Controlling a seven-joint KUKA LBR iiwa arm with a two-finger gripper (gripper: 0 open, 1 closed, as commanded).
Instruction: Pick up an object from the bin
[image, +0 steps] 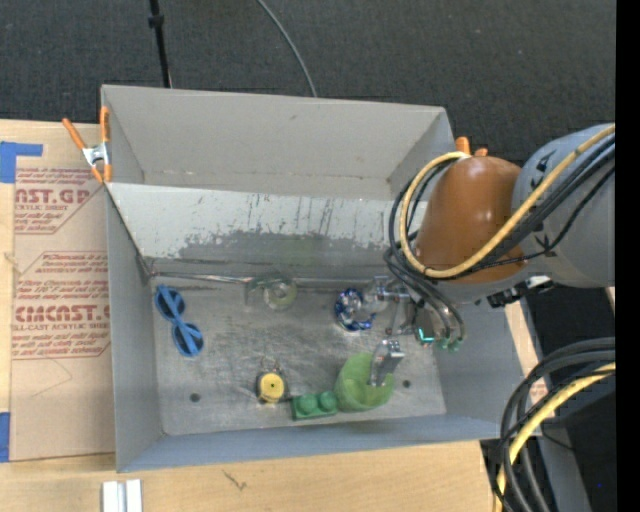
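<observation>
Claw (384, 370) positioned in right front part of grey bin (300, 140), below orange wrist cover (470, 215). Claw tip seen at upper edge of light green curved piece (356, 390), possibly touching it; contact not resolved. Whether claw is apart or together cannot be told. Darker green lumpy block (314, 404) located just left of curved piece. Yellow round piece (270, 387) placed further left. Small blue-and-white item (349, 309) found near claw, toward back wall. Blue spectacle-shaped piece (178, 322) set well apart at left.
</observation>
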